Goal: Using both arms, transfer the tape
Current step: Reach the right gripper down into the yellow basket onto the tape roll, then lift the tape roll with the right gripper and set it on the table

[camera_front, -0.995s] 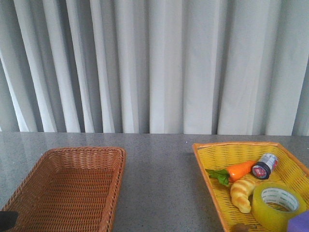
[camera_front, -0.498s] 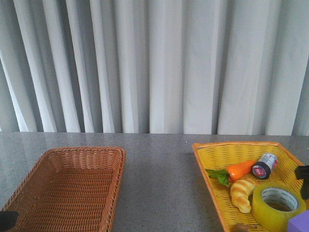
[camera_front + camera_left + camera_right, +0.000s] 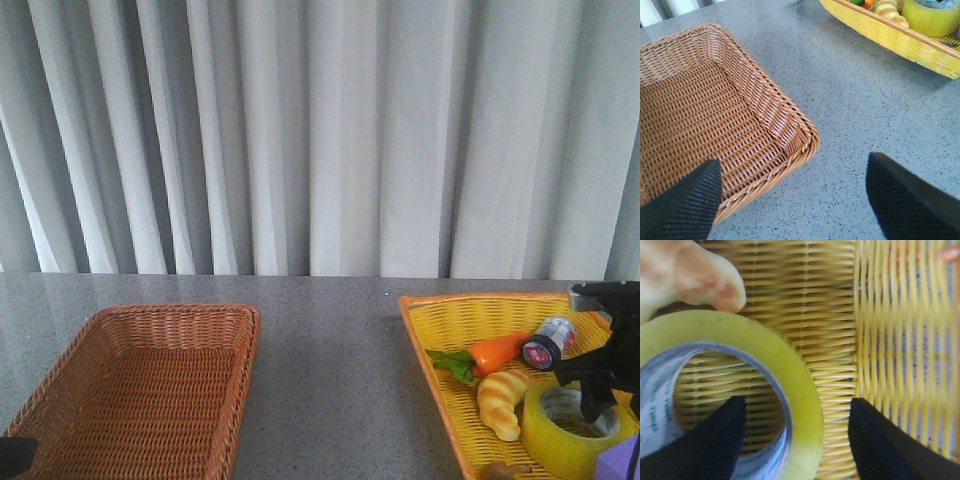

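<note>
The tape (image 3: 575, 428) lay flat in the yellow basket (image 3: 440, 340) on the grey surface (image 3: 330, 380), beside the croissant (image 3: 500, 400). The right pincer (image 3: 797, 440) stood wide open astride the roll's wall: one finger (image 3: 710, 440) was inside the white core, the other outside over the wicker. Neither pad touched the tape yet. In the front view the right arm (image 3: 605, 355) hung over the roll. The left pincer (image 3: 792, 200) was also spread wide, holding nothing, above the near corner of the brown basket (image 3: 740, 100).
</note>
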`<state>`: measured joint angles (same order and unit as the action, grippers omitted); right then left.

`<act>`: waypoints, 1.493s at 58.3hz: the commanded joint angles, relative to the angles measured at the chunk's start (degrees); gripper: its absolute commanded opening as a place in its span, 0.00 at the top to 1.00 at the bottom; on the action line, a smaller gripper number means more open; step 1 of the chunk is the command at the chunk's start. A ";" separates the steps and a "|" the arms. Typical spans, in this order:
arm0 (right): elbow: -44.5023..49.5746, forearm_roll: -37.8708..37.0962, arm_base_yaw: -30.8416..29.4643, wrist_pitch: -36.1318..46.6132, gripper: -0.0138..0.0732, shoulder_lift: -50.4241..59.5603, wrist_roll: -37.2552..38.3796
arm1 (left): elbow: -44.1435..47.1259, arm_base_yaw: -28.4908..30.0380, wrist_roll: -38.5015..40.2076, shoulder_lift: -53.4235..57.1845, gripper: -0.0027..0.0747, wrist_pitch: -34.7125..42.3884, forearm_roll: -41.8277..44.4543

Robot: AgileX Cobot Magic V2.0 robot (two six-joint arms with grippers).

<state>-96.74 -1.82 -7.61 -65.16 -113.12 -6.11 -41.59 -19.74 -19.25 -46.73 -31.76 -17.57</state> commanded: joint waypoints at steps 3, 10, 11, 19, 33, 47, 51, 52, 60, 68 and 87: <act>-2.07 -0.56 0.03 0.73 0.44 1.82 -0.31 | -2.02 -0.35 0.07 0.20 0.22 3.45 -1.20; -2.07 -0.74 0.03 0.60 0.56 1.62 -0.63 | -2.02 -0.35 0.07 0.20 0.22 3.45 -1.20; -2.07 -0.74 0.03 0.61 0.58 1.62 -0.68 | -2.02 -0.35 0.07 0.20 0.22 3.45 -1.20; -2.07 -0.74 0.03 0.34 0.67 1.62 -1.35 | -2.02 -0.35 0.07 0.20 0.22 3.45 -1.20; -2.07 -0.74 0.03 -0.30 0.68 4.56 -2.64 | -2.02 -0.35 0.07 0.20 0.22 3.45 -1.20; -2.18 -0.44 0.03 -0.06 0.68 9.64 -3.04 | -2.02 -0.35 0.07 0.20 0.22 3.45 -1.20; -3.05 1.40 0.03 -0.23 0.68 11.15 -3.37 | -2.02 -0.35 0.07 0.20 0.22 3.45 -1.20; -3.27 1.82 0.03 -0.28 0.68 11.42 -3.60 | -2.02 -0.35 0.07 0.20 0.22 3.45 -1.20; -6.87 10.32 2.12 -0.37 0.68 13.18 -8.06 | -2.02 -0.35 0.07 0.20 0.22 3.45 -1.20; -11.06 12.32 9.36 0.40 0.68 12.51 -9.68 | -2.02 -0.35 0.07 0.20 0.22 3.45 -1.20; -16.20 5.64 28.07 3.10 0.68 3.31 -9.23 | -2.02 -0.35 0.07 0.20 0.22 3.45 -1.20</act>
<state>-110.27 6.51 17.11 -65.24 -110.04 -14.93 -41.59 -19.74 -19.25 -46.73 -31.76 -17.57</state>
